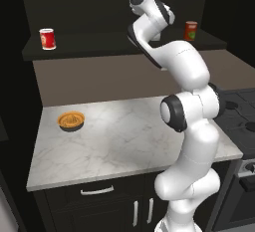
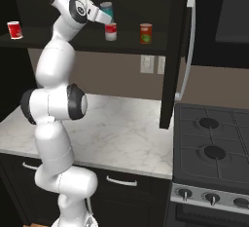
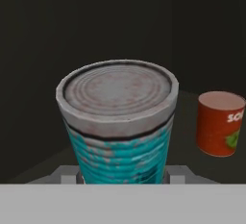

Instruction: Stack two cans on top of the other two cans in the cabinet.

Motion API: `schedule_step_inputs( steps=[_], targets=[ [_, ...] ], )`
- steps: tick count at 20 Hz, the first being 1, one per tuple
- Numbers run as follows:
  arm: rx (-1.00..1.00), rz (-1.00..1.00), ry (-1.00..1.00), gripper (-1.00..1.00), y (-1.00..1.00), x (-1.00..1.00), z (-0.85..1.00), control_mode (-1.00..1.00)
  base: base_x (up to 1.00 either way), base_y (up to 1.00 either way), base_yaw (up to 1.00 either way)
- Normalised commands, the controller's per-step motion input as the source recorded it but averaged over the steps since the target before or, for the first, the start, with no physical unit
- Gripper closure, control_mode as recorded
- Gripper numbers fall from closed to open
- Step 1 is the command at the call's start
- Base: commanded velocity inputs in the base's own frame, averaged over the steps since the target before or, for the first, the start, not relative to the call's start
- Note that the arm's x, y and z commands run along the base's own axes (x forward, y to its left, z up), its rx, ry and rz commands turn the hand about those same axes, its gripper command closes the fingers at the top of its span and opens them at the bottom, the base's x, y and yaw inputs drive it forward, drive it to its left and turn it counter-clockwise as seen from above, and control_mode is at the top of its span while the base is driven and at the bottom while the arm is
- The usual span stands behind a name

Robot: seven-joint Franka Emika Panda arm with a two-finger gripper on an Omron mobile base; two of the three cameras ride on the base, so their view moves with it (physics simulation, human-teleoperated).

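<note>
We see our two-finger gripper (image 2: 106, 16) reached up into the large matte black open-fronted cabinet (image 2: 160, 7), its jaws closed on the teal-blue cylindrical can with a grey metal rim (image 3: 117, 127). In the right base view that teal-blue can (image 2: 106, 10) sits directly above the small can that is red on top and white below (image 2: 111, 31), which stands on the dark shelf board (image 2: 87, 46); we cannot tell whether the two cans are touching.

In the hand view the teal can stands upright right in front of the gripper, its ridged grey lid facing us. Beyond the gripper to its right, well apart on the same shelf, stands the darker red-orange can with a yellowish-green mark (image 3: 220, 123); the left base view shows it (image 1: 191, 31) just past the arm's wrist.

Far off to the gripper's left, near the other end of the shelf, stands the bright red can with a pale label patch (image 1: 47, 39), upright and alone.

Below the gripper, on the white marbled countertop (image 1: 124, 146), a small orange round bowl (image 1: 71, 121) rests toward the left side.
</note>
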Motion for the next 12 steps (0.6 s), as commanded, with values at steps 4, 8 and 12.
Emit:
schedule_step_inputs(
  steps=[4, 8, 12],
  targets=[
    [0.0, 0.0, 0.0, 1.0, 0.0, 0.06, -0.01, -1.0, 0.0, 0.0, 0.0],
    [0.0, 0.0, 0.0, 1.0, 0.0, 0.1, -0.04, -1.0, 0.0, 0.0, 0.0],
    [0.01, 0.0, 0.0, 1.0, 0.0, 0.05, -0.04, -1.0, 0.0, 0.0, 0.0]
  ],
)
